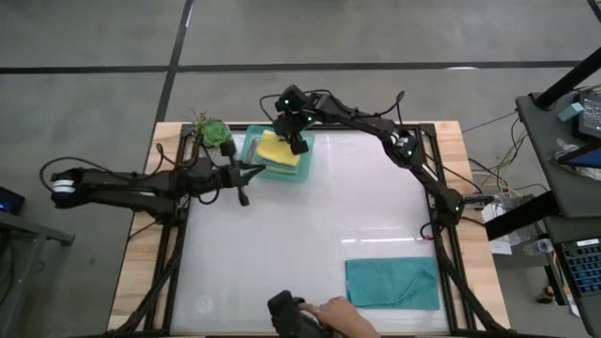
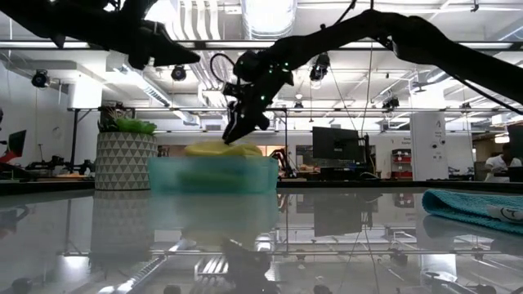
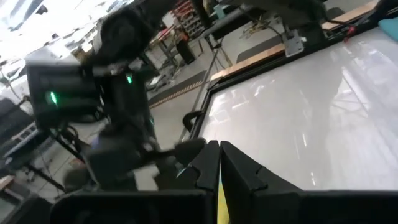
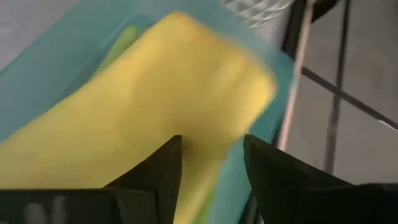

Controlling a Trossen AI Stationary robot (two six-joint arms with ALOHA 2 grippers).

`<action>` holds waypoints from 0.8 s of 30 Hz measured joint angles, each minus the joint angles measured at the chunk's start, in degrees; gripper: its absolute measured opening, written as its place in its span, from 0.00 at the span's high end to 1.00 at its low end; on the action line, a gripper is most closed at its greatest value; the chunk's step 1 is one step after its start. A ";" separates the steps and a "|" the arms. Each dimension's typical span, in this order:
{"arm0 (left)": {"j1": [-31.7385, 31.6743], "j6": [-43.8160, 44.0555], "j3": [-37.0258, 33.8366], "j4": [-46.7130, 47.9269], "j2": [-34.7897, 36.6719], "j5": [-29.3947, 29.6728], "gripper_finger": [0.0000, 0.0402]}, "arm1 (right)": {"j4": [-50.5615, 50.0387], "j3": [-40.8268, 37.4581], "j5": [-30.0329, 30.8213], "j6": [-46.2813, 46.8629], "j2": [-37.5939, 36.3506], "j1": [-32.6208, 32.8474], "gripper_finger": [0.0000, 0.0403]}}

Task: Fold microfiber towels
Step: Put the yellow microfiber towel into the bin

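Two pincers: my right pincer (image 1: 298,143), parted, hovers over the yellow towel (image 1: 279,148) in the tray (image 1: 252,143); left pincer (image 1: 246,171) shut beside the potted plant (image 1: 213,131).

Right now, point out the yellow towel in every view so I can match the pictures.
High view: yellow towel in the tray, top centre, under the right gripper.
Low view: a yellow hump over the tray wall, left of centre.
Left wrist view: cannot tell.
Right wrist view: fills the frame.
Shared landmark: the tray.

Table middle (image 1: 310,225) open, tray (image 1: 252,150) and plant (image 1: 212,131) crowd far-left corner
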State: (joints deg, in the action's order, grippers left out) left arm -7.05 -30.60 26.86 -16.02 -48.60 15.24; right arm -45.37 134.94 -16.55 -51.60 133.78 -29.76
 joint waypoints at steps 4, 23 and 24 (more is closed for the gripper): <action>-2.02 1.70 -0.01 -0.12 -1.46 0.32 1.00 | 0.82 0.05 0.22 4.12 -2.10 -0.19 0.60; -17.73 -1.06 12.29 18.68 -20.89 -6.45 1.00 | -17.67 -2.05 -5.20 16.03 -7.99 6.63 0.97; -18.57 -1.92 12.29 18.47 -21.25 -6.95 1.00 | -17.67 -2.69 -4.39 16.44 -7.99 6.91 0.97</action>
State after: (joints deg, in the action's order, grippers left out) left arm -25.62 -32.52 39.16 2.44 -69.85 8.30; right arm -63.05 132.24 -20.95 -35.16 125.80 -22.84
